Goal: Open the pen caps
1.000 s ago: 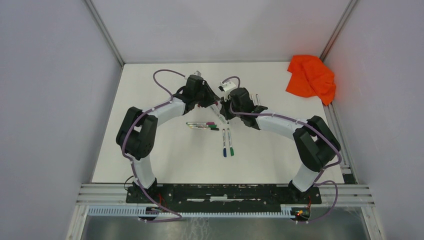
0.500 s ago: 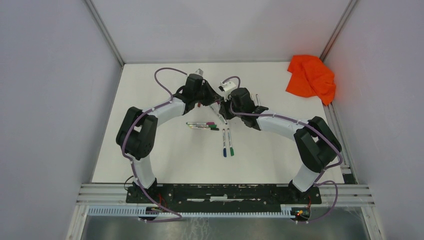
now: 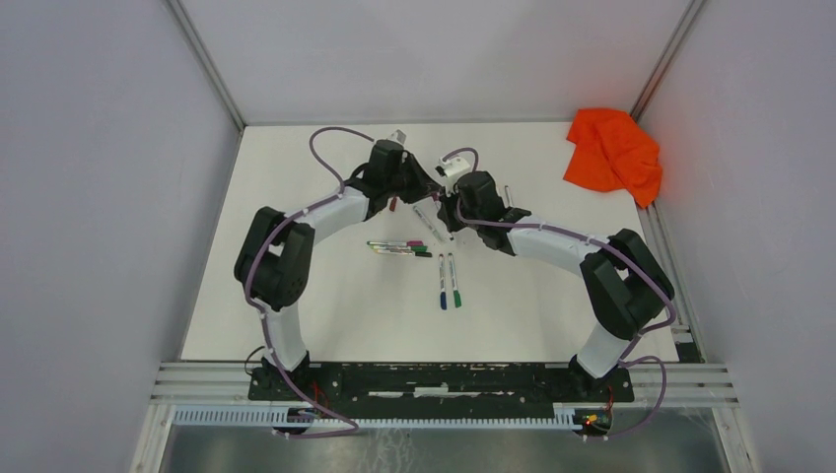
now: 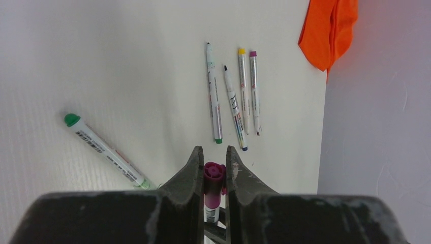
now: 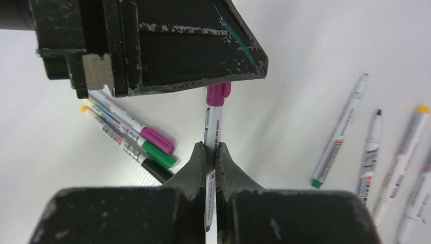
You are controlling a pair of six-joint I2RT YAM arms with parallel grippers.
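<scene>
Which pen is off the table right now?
The magenta-capped pen held between both arms: left gripper clamps its cap, right gripper its barrel. The other pens lie on the table.

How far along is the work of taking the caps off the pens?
Done: four pens by the orange cloth show bare tips. In hand: the left claw pinches the magenta cap, not yet off, and the right claw grips that pen's barrel. Still to do: at least the three capped pens lying together.
</scene>
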